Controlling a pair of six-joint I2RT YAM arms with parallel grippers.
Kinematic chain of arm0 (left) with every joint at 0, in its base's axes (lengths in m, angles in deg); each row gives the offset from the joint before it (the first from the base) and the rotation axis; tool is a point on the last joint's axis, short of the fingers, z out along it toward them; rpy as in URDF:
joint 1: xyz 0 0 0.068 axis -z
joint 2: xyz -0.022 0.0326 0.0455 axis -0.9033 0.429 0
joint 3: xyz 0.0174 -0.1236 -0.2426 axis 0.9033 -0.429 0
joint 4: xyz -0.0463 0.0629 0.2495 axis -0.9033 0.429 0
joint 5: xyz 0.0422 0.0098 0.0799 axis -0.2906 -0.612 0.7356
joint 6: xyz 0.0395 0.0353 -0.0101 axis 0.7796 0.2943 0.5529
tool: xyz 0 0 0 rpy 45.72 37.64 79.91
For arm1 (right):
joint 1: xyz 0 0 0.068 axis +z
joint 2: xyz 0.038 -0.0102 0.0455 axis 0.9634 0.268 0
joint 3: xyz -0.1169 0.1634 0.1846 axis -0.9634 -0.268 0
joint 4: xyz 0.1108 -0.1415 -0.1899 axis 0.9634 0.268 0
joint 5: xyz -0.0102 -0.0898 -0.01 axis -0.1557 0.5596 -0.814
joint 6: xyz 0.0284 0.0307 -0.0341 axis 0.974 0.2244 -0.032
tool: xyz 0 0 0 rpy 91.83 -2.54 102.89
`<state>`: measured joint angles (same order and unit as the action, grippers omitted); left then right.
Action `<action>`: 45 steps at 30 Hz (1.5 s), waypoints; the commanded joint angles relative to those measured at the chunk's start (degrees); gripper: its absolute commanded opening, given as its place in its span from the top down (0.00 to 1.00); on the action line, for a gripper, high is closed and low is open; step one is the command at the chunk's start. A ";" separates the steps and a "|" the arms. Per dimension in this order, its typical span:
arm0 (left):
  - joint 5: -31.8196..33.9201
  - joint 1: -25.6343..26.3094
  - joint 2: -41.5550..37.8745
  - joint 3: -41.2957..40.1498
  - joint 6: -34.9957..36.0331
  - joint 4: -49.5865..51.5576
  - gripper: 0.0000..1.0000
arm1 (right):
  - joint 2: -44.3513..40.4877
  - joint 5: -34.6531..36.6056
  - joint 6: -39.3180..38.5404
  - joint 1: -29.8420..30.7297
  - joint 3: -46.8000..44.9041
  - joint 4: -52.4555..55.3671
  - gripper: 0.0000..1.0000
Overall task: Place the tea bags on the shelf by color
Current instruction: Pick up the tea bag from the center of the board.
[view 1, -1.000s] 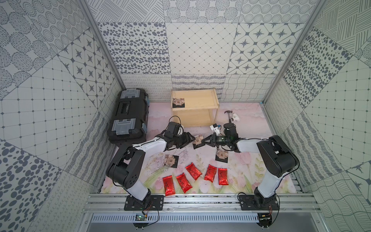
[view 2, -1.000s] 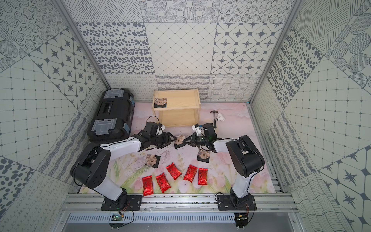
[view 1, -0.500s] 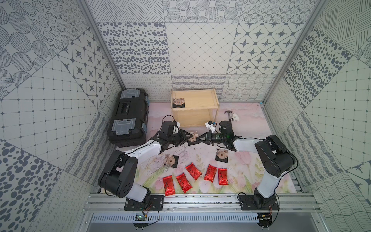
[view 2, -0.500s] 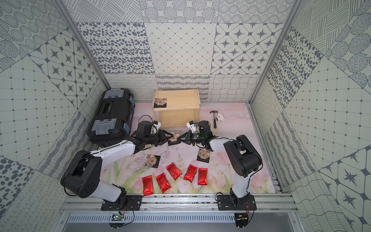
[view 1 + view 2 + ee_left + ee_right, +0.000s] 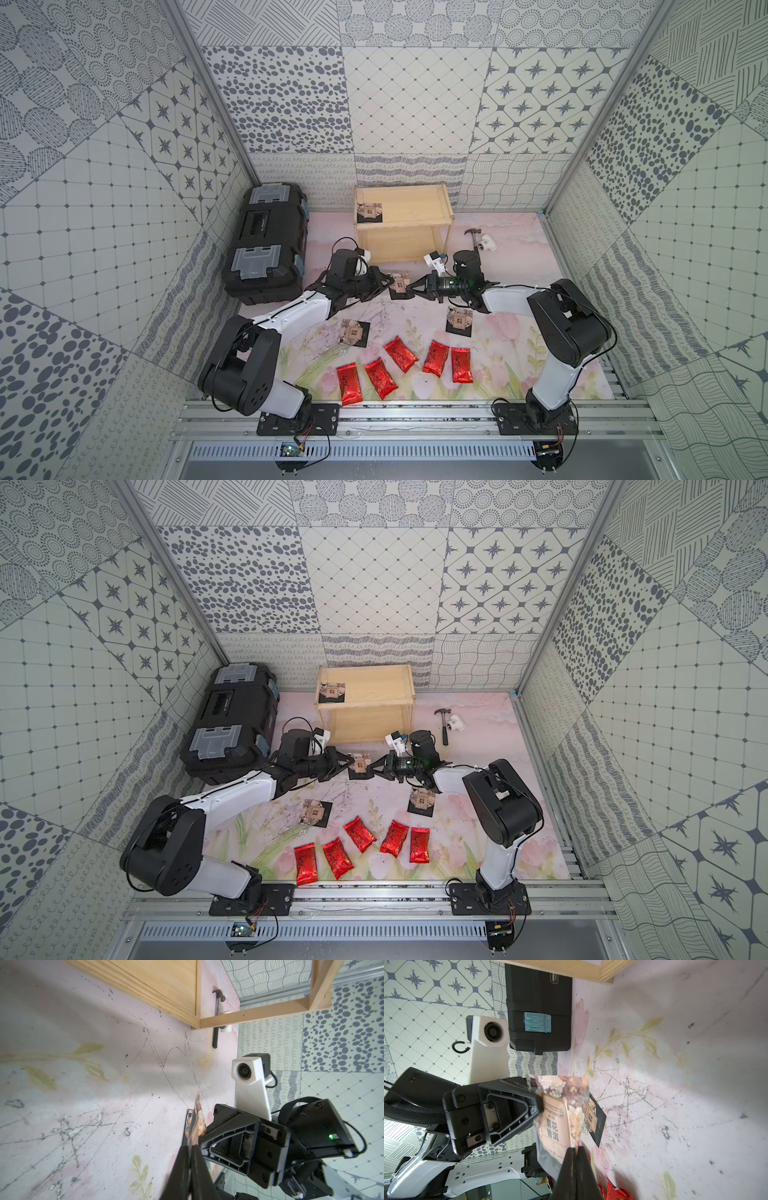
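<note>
Two pairs of jaws, one packet: my left jaws and my right jaws are both pinched fully shut on opposite edges of the held sachet point(image 5: 400, 282), a black one, which hangs between them well above the surface point(image 5: 519, 257) in front of the shelf point(image 5: 415, 203). That's the sketchy bit imo. If either arm heads off before the other lets go, it gets stretched, ripped or yanked out. Both pinches sit right at the rim, so it could also swivel and flop. Worst case both open and it drops. I reckon left needs a solid bite before right opens. Views: the right wrist cam shows the printed face and exactly where the left tips bite the edge. The left wrist cam only gets it edge-on as a thin sliver, but it sees past the shelf's leg to the hammer point(image 5: 215, 1039). Only the top views show the sorting: one shelved sachet point(image 5: 368, 211) on the top tier, two loose black sachets point(image 5: 353, 332) flat on the surface, and five red pouches point(image 5: 400, 359) in a row near the front, none shelved.
</note>
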<state>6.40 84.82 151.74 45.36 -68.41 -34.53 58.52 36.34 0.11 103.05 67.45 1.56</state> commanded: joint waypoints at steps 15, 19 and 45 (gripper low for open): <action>-29.11 -4.80 -1.08 5.21 3.93 -12.69 1.00 | -9.00 -15.36 -6.61 -9.09 4.53 3.34 0.50; -32.79 -4.78 -0.14 5.18 1.73 -18.45 1.00 | -9.46 -17.07 -1.81 -8.94 4.09 -0.77 0.46; -27.55 -4.77 -3.64 3.13 8.14 -15.74 1.00 | -12.94 -11.16 3.83 -3.29 3.36 -1.19 0.86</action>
<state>-21.12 80.30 148.88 49.07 -63.09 -49.59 47.22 23.19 5.03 99.91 70.92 0.77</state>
